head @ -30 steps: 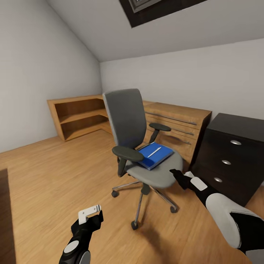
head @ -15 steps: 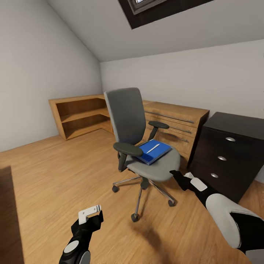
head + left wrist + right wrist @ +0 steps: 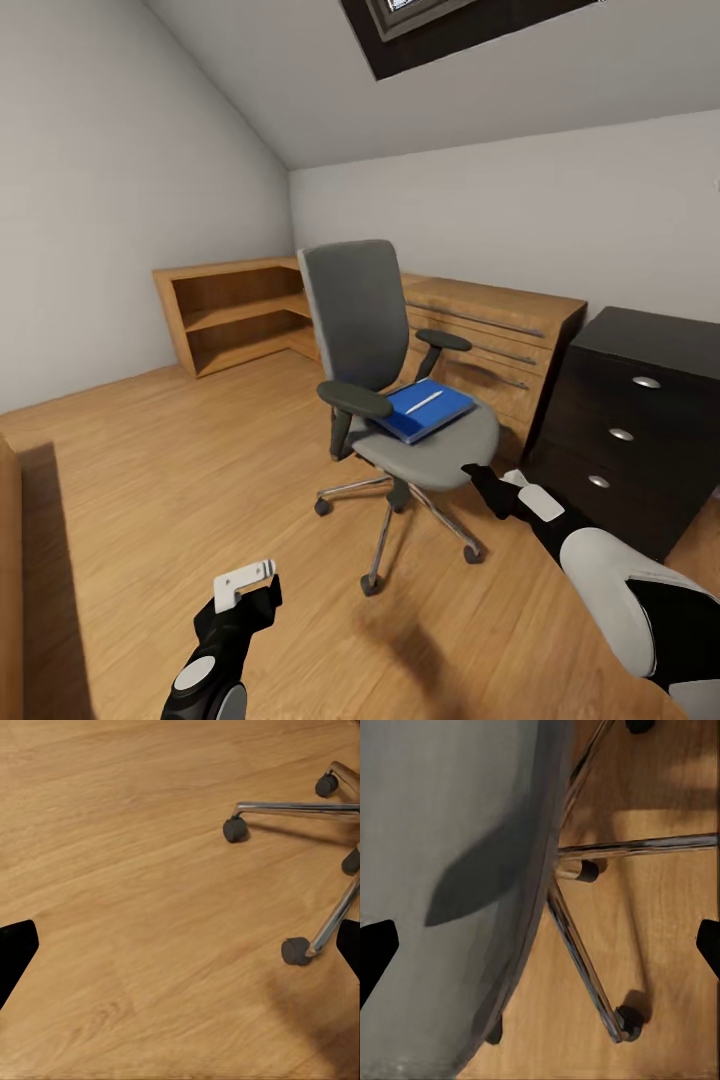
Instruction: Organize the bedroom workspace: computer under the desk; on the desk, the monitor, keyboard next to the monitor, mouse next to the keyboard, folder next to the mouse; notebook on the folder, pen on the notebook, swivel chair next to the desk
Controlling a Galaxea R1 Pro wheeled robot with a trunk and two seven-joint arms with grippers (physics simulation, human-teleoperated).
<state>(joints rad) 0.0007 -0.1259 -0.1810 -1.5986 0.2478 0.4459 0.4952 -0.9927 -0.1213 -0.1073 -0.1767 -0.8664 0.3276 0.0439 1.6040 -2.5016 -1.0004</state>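
I can read no text, label, brand or number anywhere: the blue folder (image 3: 424, 410) on the chair (image 3: 400, 370) is plain, and the drawers (image 3: 625, 430) at 3 o'clock carry only bare round knobs.

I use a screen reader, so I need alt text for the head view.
A grey swivel chair stands on a wooden floor, with a blue folder and white pen on its seat. The right gripper reaches toward the seat edge; the left gripper hangs low.
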